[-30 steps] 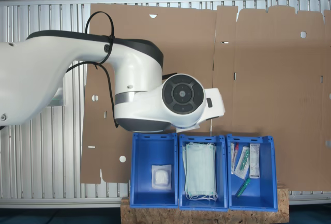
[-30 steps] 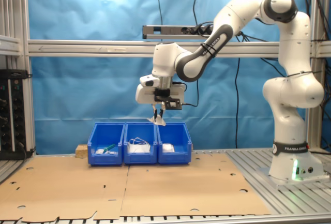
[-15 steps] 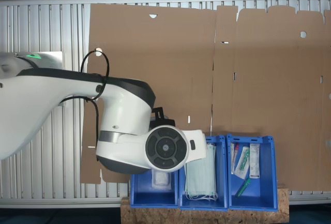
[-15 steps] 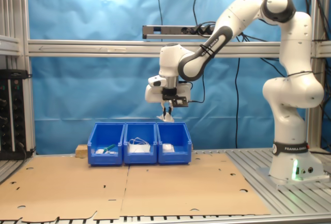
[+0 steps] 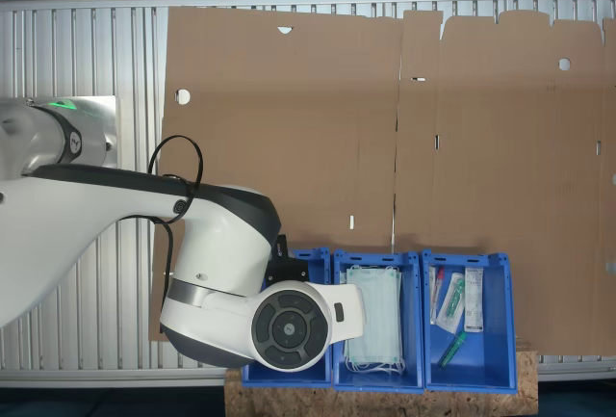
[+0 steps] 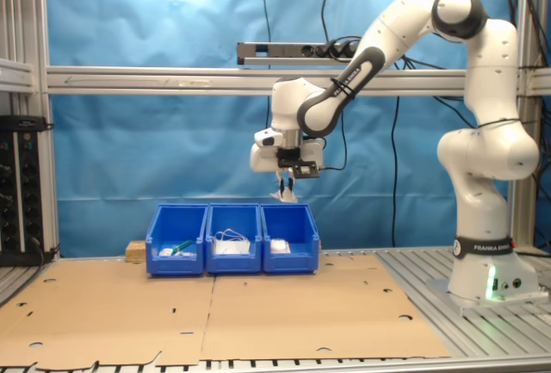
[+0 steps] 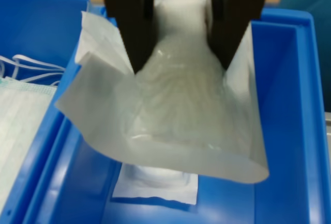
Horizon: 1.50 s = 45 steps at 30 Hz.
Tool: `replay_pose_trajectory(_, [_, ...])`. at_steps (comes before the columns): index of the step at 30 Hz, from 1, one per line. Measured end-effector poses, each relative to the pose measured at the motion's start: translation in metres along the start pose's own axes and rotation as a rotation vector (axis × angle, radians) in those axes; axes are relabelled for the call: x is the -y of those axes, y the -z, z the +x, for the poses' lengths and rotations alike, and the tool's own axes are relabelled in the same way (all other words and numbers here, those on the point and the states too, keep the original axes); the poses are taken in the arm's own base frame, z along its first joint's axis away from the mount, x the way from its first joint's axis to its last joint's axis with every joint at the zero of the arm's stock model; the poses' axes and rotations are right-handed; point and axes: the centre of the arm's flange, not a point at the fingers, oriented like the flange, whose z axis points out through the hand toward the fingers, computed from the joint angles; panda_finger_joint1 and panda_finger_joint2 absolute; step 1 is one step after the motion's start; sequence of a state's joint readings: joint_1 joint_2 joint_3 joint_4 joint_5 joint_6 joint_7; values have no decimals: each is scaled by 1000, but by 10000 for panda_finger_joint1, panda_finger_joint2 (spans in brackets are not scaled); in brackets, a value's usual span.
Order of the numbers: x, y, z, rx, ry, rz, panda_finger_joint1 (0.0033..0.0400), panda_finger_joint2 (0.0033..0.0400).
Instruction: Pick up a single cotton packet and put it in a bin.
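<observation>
Translucent cotton packet (image 7: 176, 115) hangs clamped in the claw (image 7: 181, 66), in air above the bin (image 7: 289, 131), another packet (image 7: 155, 182) on its floor. Pick done; release left. Mask crate (image 6: 233, 237) at bin's 9 o'clock in second exterior view.

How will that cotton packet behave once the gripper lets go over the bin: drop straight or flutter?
The cotton packet looks floppy: in the wrist view its film creases and sags below the fingers. It seems light, so it may flutter. The gripper hangs well above the bin, so drift toward the face masks is possible.
</observation>
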<state>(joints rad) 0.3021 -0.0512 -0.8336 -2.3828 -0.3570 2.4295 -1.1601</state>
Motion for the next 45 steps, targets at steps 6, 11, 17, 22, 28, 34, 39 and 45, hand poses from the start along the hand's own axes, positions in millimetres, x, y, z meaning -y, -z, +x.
replay_pose_trajectory(6, [-5,-6,-6,24,18,5,71,71])
replay_pose_trajectory(11, [-8,-6,-7,33,29,2,71,71])
replay_pose_trajectory(17, [-9,-6,-8,36,43,1,71,71])
replay_pose_trajectory(22, [-9,-7,-8,37,59,2,71,71])
replay_pose_trajectory(28, [-9,-8,-8,40,79,3,71,71])
replay_pose_trajectory(34, [-9,-8,-9,41,96,5,71,71])
replay_pose_trajectory(39, [-9,-9,-10,43,104,6,71,71])
replay_pose_trajectory(45, [-9,-9,-11,44,112,7,71,71])
